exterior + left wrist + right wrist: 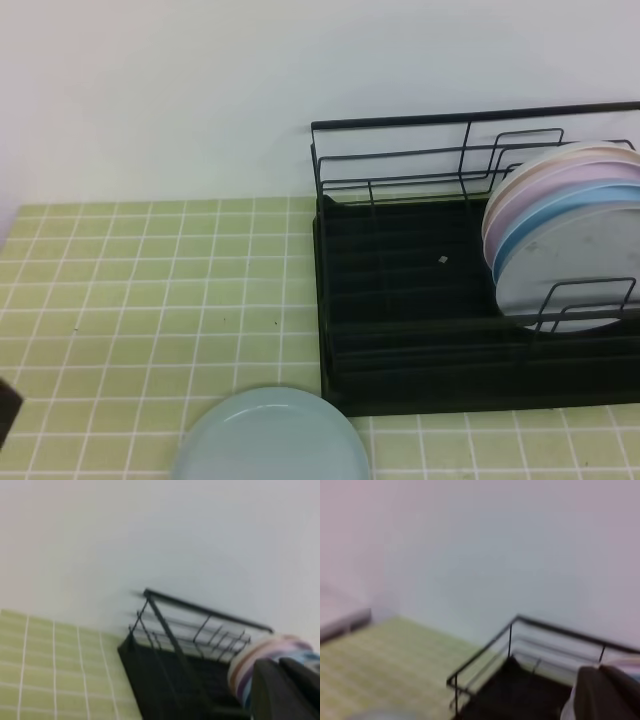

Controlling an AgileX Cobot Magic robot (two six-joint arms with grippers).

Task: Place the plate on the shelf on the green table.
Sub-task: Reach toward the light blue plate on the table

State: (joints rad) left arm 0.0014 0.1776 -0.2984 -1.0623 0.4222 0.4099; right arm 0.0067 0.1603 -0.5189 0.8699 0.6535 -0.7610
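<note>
One pale mint plate (272,437) lies on the tiled surface (130,290). One black wire shelf (400,300) stands there. In it stand about five plates (565,235) on edge: cream, pink, lilac, blue and grey-white, though the overlapping rims make that count uncertain.

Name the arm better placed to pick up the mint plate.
Left, probably. The plate lies flat on the green table at the front edge, left of the shelf, the left arm's working side; neither gripper is near it.
</note>
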